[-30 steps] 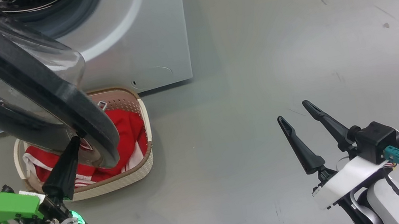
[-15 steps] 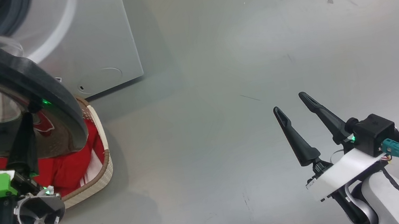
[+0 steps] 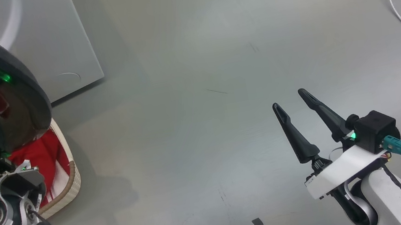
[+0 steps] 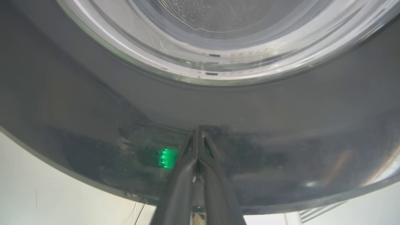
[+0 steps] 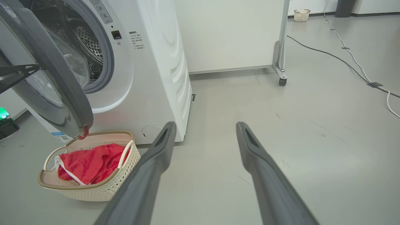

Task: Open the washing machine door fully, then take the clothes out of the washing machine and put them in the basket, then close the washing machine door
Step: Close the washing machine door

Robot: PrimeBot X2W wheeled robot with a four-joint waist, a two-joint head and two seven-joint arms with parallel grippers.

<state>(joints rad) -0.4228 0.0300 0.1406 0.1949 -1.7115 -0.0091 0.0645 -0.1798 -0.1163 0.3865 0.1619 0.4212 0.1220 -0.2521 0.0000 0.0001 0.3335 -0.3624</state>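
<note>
Overall: late in the task, by my reading. Two of the three steps look done and the last one is in hand.
Door: the washing machine door (image 5: 59, 78) stands partway open, swung out from the washing machine (image 5: 150, 78). Its glass bowl faces the port and its lower edge hangs above the back rim of the basket (image 5: 93, 190).
Drum: the part of the steel drum (image 5: 90, 40) that shows past the door looks bare of red cloth (the rest is hidden behind the door, so I cannot vouch for all of it).
Clothes: the clothes (image 5: 90, 162) lie heaped in the basket, red with white trim showing at the edge.
Basket: it sits on the floor (image 3: 187, 131) just in front of the machine, under the door.
Left hand: the left hand (image 4: 197, 134) has its fingers pressed together with nothing between them. The tips are set against the black rim on the door's outer face, just below the glass. This reads as a push, not a grip.
Right hand: the right hand (image 3: 288, 99) has its fingers spread wide and carries nothing. It hangs over bare floor, well to the right of the machine and basket.
Done: the door has been opened and the clothes moved to the basket, judging from how things lie.
Remaining: the door is not yet shut and has to swing home against the grey ring and latch.
</note>
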